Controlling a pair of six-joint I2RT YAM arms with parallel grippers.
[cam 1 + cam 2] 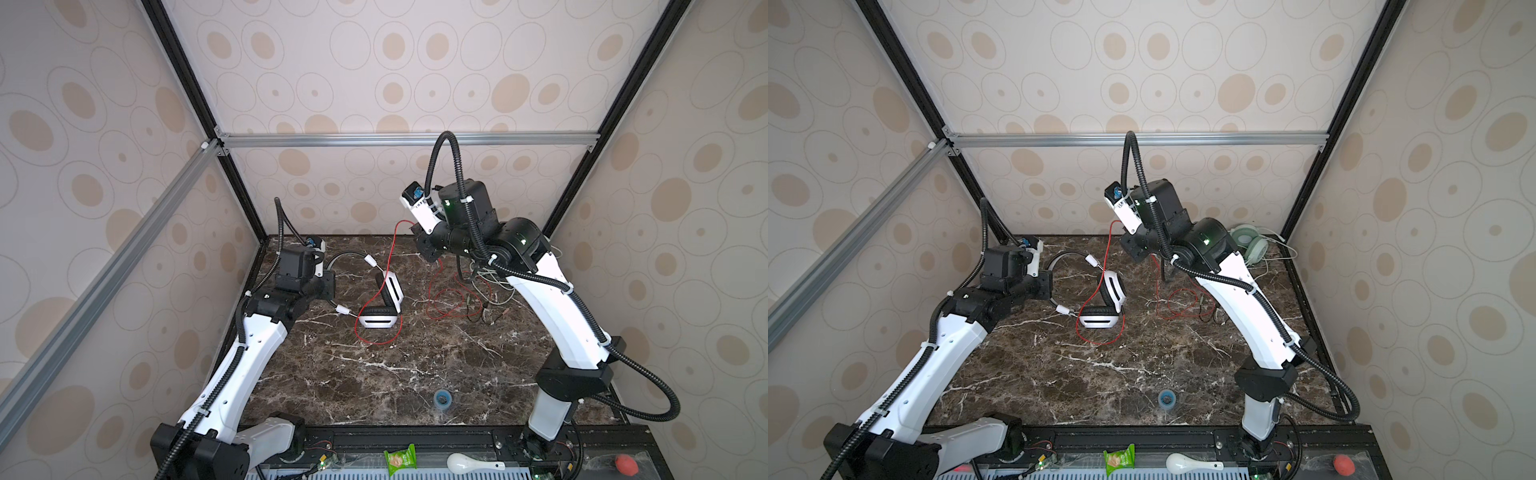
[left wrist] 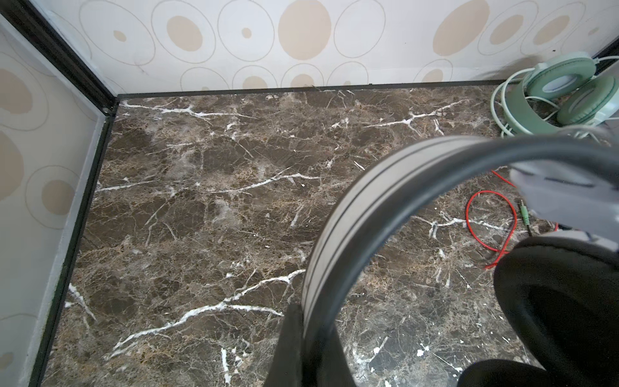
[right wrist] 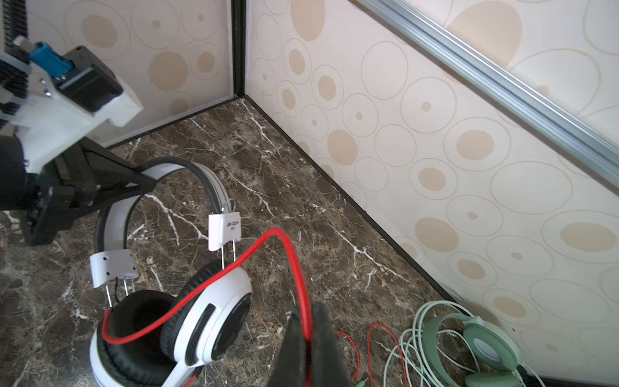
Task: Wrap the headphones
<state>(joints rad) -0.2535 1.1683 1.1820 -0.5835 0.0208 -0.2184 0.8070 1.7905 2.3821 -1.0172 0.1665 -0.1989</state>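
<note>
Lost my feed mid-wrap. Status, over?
Left hand shut on headband of white headphones. Right hand, raised, shut on red cord. Its slack loops lie beside mint cord.

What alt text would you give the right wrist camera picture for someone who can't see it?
The right gripper pinches the red cord, which loops across the white headphones on the marble table. The left gripper holds their grey headband; mint green headphones lie near the wall.
</note>
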